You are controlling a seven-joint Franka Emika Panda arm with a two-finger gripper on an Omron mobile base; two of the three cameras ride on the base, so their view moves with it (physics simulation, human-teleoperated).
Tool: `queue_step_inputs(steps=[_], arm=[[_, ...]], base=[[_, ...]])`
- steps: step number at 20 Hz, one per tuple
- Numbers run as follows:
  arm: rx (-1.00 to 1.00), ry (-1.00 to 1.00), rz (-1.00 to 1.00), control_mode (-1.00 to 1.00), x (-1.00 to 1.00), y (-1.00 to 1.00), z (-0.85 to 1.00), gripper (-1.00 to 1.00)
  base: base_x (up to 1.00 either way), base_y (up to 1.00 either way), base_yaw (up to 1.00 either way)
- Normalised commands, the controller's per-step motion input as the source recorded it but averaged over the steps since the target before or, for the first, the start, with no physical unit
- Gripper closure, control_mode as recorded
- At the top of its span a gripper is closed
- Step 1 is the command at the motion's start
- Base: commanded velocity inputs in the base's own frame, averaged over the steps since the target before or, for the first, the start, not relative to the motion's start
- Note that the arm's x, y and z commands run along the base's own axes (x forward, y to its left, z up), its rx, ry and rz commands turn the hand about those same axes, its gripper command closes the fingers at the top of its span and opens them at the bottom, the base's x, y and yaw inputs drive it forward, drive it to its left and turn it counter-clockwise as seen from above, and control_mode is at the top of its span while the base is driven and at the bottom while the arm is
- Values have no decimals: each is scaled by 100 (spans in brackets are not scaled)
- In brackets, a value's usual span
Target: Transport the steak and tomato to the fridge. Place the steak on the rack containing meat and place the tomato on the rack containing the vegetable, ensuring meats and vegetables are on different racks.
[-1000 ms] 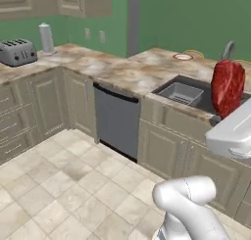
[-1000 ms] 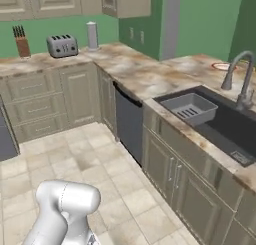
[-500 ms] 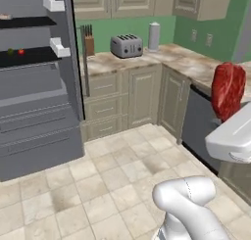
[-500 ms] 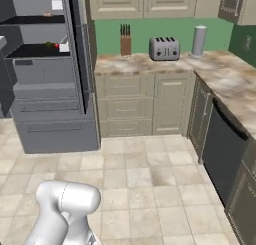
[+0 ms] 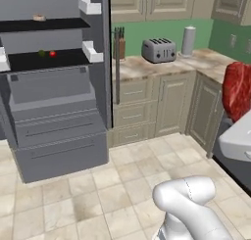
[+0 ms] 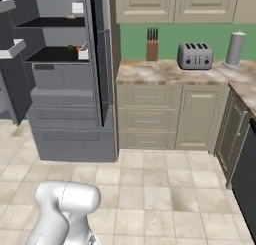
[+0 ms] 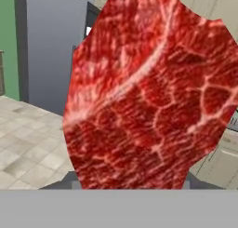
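The steak [image 5: 238,89], a dark red marbled slab, hangs upright at the right edge of the left base view, and up close the steak [image 7: 148,92] covers most of the hand view. My gripper [image 7: 132,184] is shut on its lower end, the fingertips mostly hidden behind the meat. The open fridge [image 5: 59,111] stands well to the left of the steak. A small pale piece lies on its upper rack [image 5: 44,24]. A small red item [image 5: 52,53] and a green one lie on the lower rack [image 5: 29,60]. Whether the red item is the tomato, I cannot tell.
The open fridge door [image 6: 100,59] stands edge-on beside the counter [image 6: 170,71], which carries a knife block [image 6: 152,46], a toaster [image 6: 195,55] and a paper towel roll [image 6: 235,48]. Cabinets line the right side. Tiled floor [image 5: 108,190] lies between me and the fridge.
The whole picture has swung from the sink and dishwasher past the corner counter to the open fridge, so the base has turned. The steak stays in my grip.
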Motion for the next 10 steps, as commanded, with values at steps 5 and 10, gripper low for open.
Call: queue_step_inputs(steps=[5,10], arm=[[0,0,0,100,0,0,0,100],[0,0,0,100,0,0,0,100]], base=[[100,100,-2],[100,92,-5]])
